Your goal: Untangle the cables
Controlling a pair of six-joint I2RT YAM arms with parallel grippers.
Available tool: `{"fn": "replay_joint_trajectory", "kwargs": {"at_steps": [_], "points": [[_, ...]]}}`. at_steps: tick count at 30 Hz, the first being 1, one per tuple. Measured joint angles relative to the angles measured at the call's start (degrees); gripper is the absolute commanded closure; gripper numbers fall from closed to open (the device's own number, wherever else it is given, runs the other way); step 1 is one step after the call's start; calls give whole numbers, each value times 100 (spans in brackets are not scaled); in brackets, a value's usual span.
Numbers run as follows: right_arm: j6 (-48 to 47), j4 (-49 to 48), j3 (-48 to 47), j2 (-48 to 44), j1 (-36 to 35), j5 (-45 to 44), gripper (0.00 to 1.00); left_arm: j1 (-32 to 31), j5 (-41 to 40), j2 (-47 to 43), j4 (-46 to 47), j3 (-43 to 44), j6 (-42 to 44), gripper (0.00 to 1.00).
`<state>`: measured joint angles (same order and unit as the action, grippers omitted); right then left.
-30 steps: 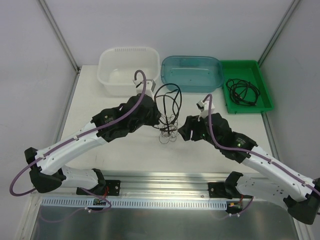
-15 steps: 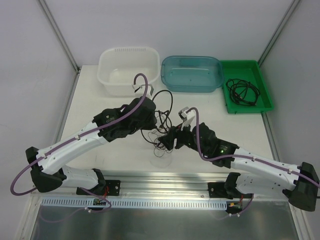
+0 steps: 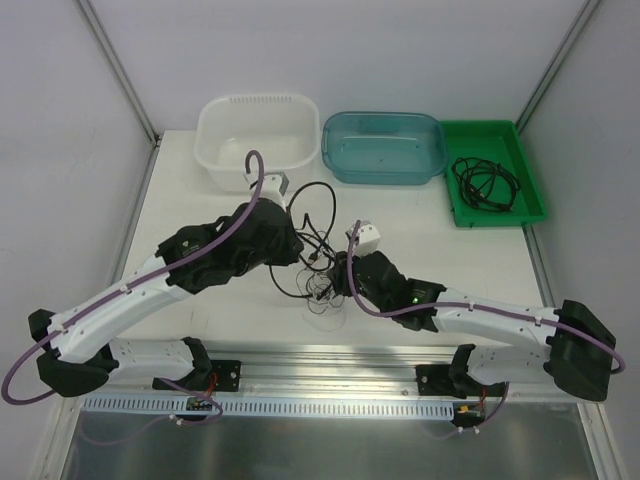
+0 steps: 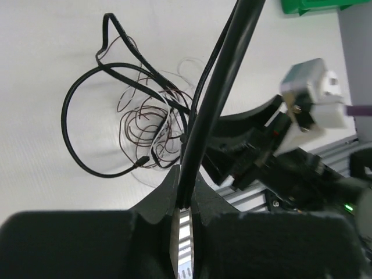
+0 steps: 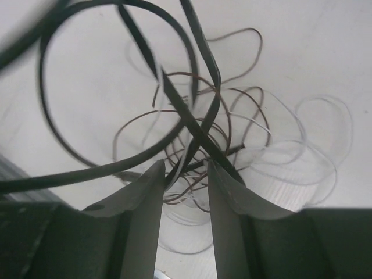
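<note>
Cables point(image 3: 318, 275) knotted on surface point(image 3: 470, 255). Left jaws clamped on black cable point(image 4: 224, 81); right jaws half-open astride thin wires point(image 5: 200, 154), second grip not yet made. Next, likely: pinch one wire, draw apart.

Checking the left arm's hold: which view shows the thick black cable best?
The left wrist view: the thick black cable rises from the shut left pincer, its loop in focus beside the thin wires. The right wrist view shows it large, but with the nearest stretch blurred; the top view shows it small between the arms.
</note>
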<state>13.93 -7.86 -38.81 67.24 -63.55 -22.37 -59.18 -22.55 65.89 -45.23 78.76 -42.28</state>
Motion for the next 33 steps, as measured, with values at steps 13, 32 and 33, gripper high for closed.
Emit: {"fn": "replay_joint_trajectory", "kwargs": {"at_steps": [13,32,33], "points": [[260,544,507,214,1379,-229,96,79,809,-1871,-734,-74,-35,100],[-680,1851,-420,-1178,2022,2302,42,79,1010,-2057,-2011,72,-44,100],[-706,1849,-562,-1182,1910,2374,42,79,1012,-1954,-1989,83,-20,100]]}}
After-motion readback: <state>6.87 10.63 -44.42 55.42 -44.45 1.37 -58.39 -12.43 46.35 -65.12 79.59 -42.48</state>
